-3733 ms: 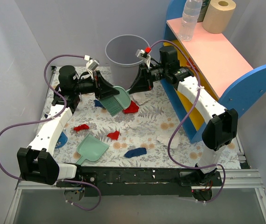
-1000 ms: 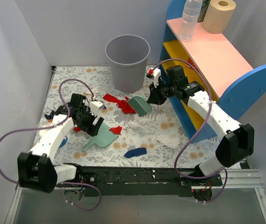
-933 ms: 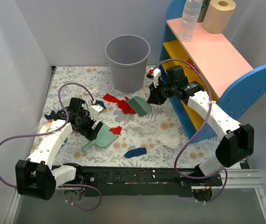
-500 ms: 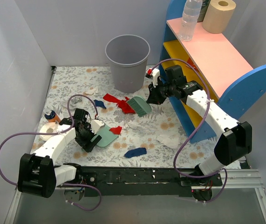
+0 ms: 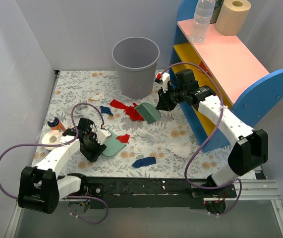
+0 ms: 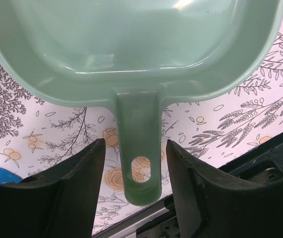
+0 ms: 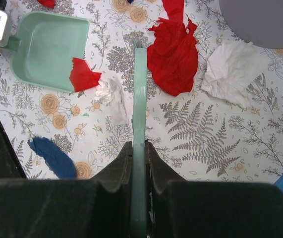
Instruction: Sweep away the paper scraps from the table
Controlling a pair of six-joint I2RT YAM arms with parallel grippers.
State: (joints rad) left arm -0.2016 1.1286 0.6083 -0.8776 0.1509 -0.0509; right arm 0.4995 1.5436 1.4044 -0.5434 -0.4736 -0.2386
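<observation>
Mint-green plastic filled the left wrist view: the dustpan (image 6: 131,49) lay flat on the counter (image 5: 72,89), and the left claw (image 6: 135,148) straddled its handle with the fingers (image 6: 67,198) apart, a thin strip of leaf-printed cloth showing on each side of the handle. From above, that claw sat at the pan's near-left end, close to the front edge of the counter. The right claw (image 7: 140,158) was clamped tight on the handle of the green hand brush (image 5: 148,111), whose head was held above the cloth near the middle, in front of the grey waste bin (image 5: 136,64) and beside the blue and yellow shelf (image 5: 225,59). The paper scraps (image 5: 124,108) were spread over the counter. A large red scrap (image 7: 173,54) lay below the brush head on the bin side, with a white scrap (image 7: 230,72) just beyond it. A small red scrap (image 7: 83,74) lay at the open lip of the dustpan, and a small white crumple (image 7: 109,91) sat between it and the brush. A dark blue scrap (image 5: 144,161) lay near the front edge, well apart from the pan.
</observation>
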